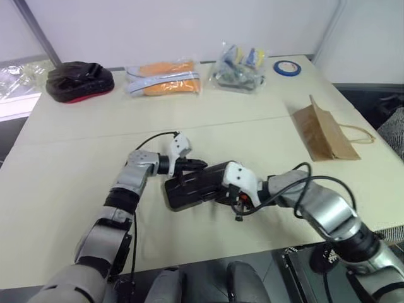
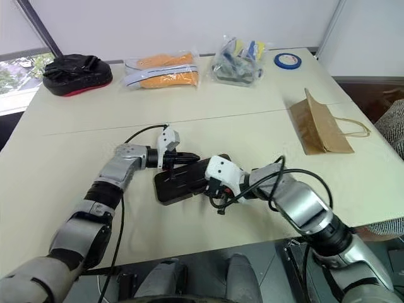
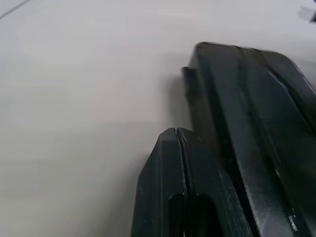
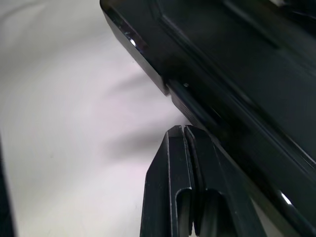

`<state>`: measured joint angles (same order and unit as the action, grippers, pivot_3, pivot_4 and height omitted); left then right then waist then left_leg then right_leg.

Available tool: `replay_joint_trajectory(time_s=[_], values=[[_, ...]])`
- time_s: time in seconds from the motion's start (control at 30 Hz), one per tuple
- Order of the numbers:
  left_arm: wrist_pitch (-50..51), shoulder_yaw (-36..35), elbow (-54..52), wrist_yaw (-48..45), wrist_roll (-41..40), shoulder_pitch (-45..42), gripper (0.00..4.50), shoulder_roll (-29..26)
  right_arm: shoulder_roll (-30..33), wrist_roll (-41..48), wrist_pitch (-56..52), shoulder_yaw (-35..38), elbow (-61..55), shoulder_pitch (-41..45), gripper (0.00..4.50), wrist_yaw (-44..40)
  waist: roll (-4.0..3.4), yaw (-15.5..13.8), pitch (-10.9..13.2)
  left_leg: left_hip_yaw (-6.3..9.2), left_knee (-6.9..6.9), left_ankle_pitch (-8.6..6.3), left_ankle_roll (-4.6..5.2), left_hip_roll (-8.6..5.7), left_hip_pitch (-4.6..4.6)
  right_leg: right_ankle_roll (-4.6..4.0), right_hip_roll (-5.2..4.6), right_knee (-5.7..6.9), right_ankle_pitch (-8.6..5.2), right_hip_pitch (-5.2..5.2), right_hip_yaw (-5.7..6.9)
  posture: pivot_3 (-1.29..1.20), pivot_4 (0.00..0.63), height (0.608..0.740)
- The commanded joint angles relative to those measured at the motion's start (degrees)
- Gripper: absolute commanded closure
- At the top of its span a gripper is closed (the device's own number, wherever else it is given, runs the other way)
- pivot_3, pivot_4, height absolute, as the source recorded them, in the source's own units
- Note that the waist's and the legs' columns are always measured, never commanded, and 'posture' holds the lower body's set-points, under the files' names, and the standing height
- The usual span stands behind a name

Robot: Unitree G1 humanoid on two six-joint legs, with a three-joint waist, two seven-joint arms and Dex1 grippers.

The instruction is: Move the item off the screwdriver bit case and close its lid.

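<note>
Pressing both closed tools, left tool (image 2: 187, 157) and right tool (image 2: 213, 189), against the screwdriver bit case (image 2: 180, 182); risking sliding it across the tabletop (image 2: 252, 126) unlatched.

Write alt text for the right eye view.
Both grippers, left and right, fingers shut, meet at a dark closed case mid-table. A brown paper bag lies apart to its right; a black pouch, orange packets and blue tape line the far edge.

My wide, pale cream rectangular table (image 2: 76, 145) spreads before me, a faint seam crossing it; behind stands a plain white wall (image 2: 189, 22) — a slanted dark grey metal post (image 2: 41, 28) at its left; daylight enters there.
</note>
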<state>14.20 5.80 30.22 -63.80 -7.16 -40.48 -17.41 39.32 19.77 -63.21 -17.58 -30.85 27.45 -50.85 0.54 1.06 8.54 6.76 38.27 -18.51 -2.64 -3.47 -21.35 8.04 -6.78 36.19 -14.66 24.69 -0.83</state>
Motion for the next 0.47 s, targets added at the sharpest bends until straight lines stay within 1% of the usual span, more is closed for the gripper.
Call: replay_joint_trajectory(time_s=[0.03,0.23,0.37,0.47], values=[[5.9,-4.6,-10.4,3.2,-4.1,1.6,4.50,-3.2,1.7,6.0,-3.3,8.0,-4.5,0.7,4.47,-1.2,0.00,-0.1,0.0,0.00,0.00,0.00,-0.01,0.00,-0.01,0.00,0.00,0.01,0.00,0.01,0.00,0.00,0.150,0.740],[17.6,-8.6,-30.6,5.9,-9.6,10.0,4.50,-10.9,5.4,13.4,-6.6,17.3,-5.1,3.3,4.47,-2.2,-0.01,-0.4,0.0,-0.02,-0.01,0.00,-0.01,-0.01,-0.01,0.00,-0.03,-0.02,0.00,-0.01,-0.05,0.00,0.150,0.740],[26.0,-13.2,-44.1,7.3,-15.0,18.0,4.50,-16.8,7.6,15.7,-5.5,19.7,-4.2,5.2,4.47,-2.3,-0.01,-0.4,0.0,-0.01,-0.03,0.00,-0.01,0.01,-0.02,0.00,-0.03,-0.03,0.00,-0.01,-0.05,0.00,0.150,0.740],[29.1,-16.4,-50.3,9.8,-18.0,22.3,4.50,-18.9,8.7,15.5,-3.7,19.3,-2.8,5.9,4.47,-1.9,-0.04,-0.3,0.1,-0.05,-0.04,-0.01,0.01,0.04,0.00,0.00,-0.03,-0.04,0.00,0.00,-0.09,0.00,0.150,0.740]])
